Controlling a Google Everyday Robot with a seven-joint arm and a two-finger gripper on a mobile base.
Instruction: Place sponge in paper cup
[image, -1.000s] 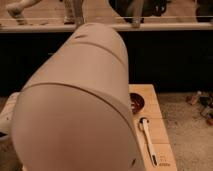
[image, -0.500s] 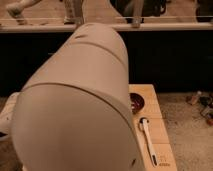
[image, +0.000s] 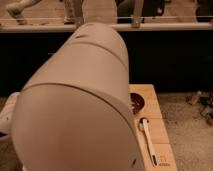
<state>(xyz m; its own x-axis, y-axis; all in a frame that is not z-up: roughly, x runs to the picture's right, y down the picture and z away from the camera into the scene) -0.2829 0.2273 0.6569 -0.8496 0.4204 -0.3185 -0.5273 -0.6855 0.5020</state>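
Note:
A large white arm casing (image: 80, 105) fills most of the camera view and blocks what lies behind it. My gripper is out of view, somewhere past this casing, with its jaws standing wide. The sponge and the paper cup are both hidden or out of view.
A light wooden board (image: 157, 117) shows to the right of the casing. On it are a dark reddish bowl (image: 136, 102) and a white pen-like stick (image: 149, 141). Speckled floor (image: 187, 135) lies further right, with small objects (image: 202, 106) at its edge. A dark wall and a railing (image: 150, 22) stand behind.

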